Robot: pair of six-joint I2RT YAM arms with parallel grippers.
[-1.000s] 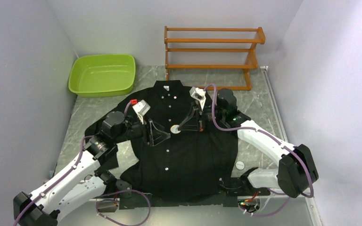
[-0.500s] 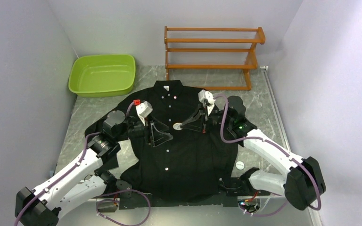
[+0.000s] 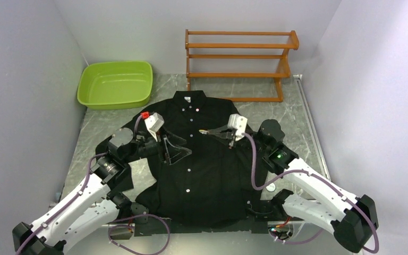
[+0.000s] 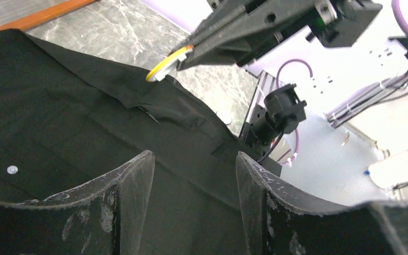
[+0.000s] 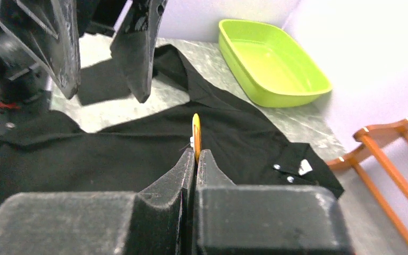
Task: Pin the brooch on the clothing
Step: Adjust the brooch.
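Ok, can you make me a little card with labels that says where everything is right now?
brooch: pinched by its edge in the right pincer, over the shirt
shirt: black, spread out flat, buttons facing up
left pincer: open, empty, over the shirt
right pincer: shut on the brooch
behind the shirt: green tub, wooden rack

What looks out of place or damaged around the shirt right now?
Nothing spilled or damaged. The black shirt lies spread out below the brooch, which the right fingers pinch by its edge, clear of the cloth.
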